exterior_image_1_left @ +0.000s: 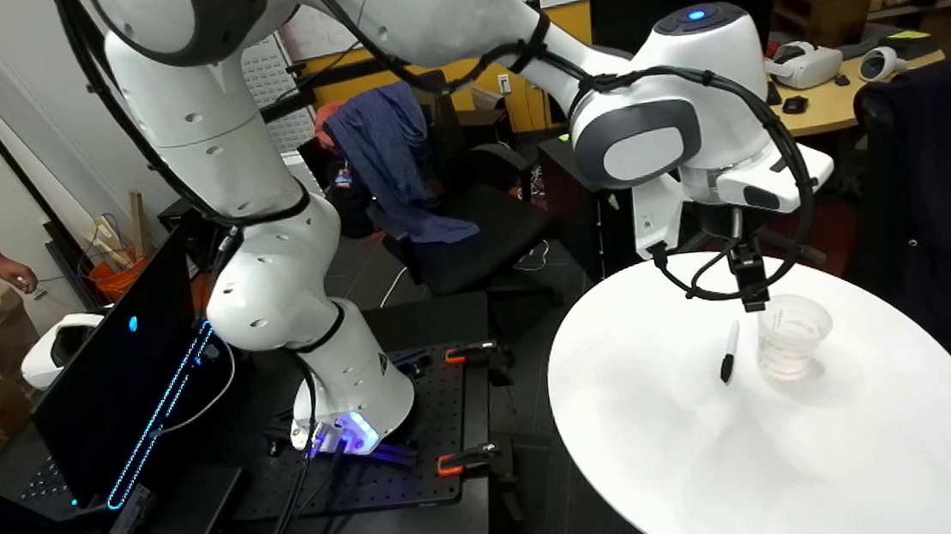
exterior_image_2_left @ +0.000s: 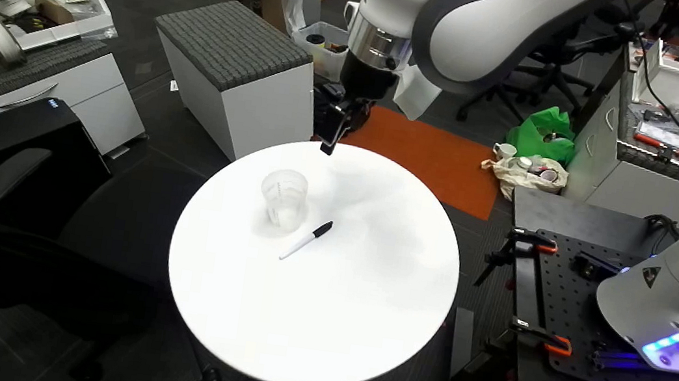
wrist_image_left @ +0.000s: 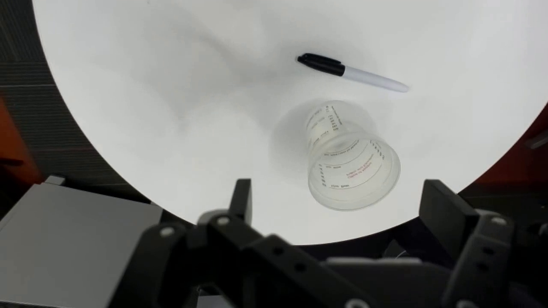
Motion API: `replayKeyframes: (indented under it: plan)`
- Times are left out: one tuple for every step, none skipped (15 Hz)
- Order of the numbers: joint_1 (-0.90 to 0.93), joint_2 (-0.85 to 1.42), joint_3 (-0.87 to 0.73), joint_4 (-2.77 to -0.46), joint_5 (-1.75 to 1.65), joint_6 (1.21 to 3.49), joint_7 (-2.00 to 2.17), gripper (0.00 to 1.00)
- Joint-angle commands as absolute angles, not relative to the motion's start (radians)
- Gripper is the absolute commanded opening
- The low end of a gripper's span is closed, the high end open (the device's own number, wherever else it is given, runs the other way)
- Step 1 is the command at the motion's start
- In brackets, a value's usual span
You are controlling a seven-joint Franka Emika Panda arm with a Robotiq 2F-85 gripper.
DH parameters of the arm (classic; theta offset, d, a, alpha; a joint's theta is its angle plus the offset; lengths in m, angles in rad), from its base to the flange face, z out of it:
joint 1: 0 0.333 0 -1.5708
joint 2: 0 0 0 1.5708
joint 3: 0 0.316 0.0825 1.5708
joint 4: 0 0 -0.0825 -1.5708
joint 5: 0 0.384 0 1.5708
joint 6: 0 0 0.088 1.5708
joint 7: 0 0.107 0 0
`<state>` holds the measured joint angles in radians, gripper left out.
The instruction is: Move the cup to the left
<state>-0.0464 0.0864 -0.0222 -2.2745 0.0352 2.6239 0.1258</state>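
Observation:
The clear plastic cup stands upright on the round white table, showing in both exterior views (exterior_image_1_left: 792, 338) (exterior_image_2_left: 284, 199) and in the wrist view (wrist_image_left: 353, 171), where its open rim faces the camera. My gripper is above the table with its fingers pointing down, in both exterior views (exterior_image_1_left: 754, 298) (exterior_image_2_left: 328, 146). In the wrist view my gripper (wrist_image_left: 338, 188) is open, with its fingers wide apart and nothing between them. The cup appears just ahead of the fingers, between their lines, and is not touched.
A marker pen with a black cap (exterior_image_1_left: 731, 352) (exterior_image_2_left: 307, 240) (wrist_image_left: 353, 73) lies beside the cup on the white table (exterior_image_1_left: 717, 469) (exterior_image_2_left: 320, 339) (wrist_image_left: 150, 128). A dark chair (exterior_image_2_left: 112, 220) stands close to the table's edge. A grey cabinet (exterior_image_2_left: 238, 66) stands behind it.

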Motion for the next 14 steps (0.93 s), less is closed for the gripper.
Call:
replayKeyframes:
  plan:
    - [-0.034,0.163,-0.035,-2.188,0.017,2.618,0.173,1.00]
    - [-0.031,0.177,-0.036,-2.170,0.013,2.607,0.176,1.00]
    - [-0.039,0.140,-0.032,-2.220,0.038,2.620,0.125,1.00]
    - [-0.039,0.151,-0.032,-2.211,0.038,2.620,0.124,1.00]
    - [-0.039,0.154,-0.032,-2.211,0.038,2.620,0.124,1.00]
    - [-0.039,0.154,-0.032,-2.212,0.038,2.620,0.124,1.00]
    - [-0.039,0.154,-0.032,-2.212,0.038,2.620,0.124,1.00]
    - [-0.039,0.154,-0.032,-2.212,0.038,2.620,0.124,1.00]
    - [-0.039,0.154,-0.032,-2.212,0.038,2.620,0.124,1.00]
    - [-0.033,0.141,-0.035,-2.222,0.023,2.625,0.144,1.00]
    - [-0.033,0.146,-0.035,-2.220,0.022,2.630,0.144,1.00]
    - [-0.034,0.154,-0.034,-2.213,0.025,2.639,0.137,1.00]
    - [-0.034,0.158,-0.034,-2.207,0.027,2.637,0.136,1.00]
    - [-0.038,0.171,-0.033,-2.200,0.031,2.650,0.121,1.00]
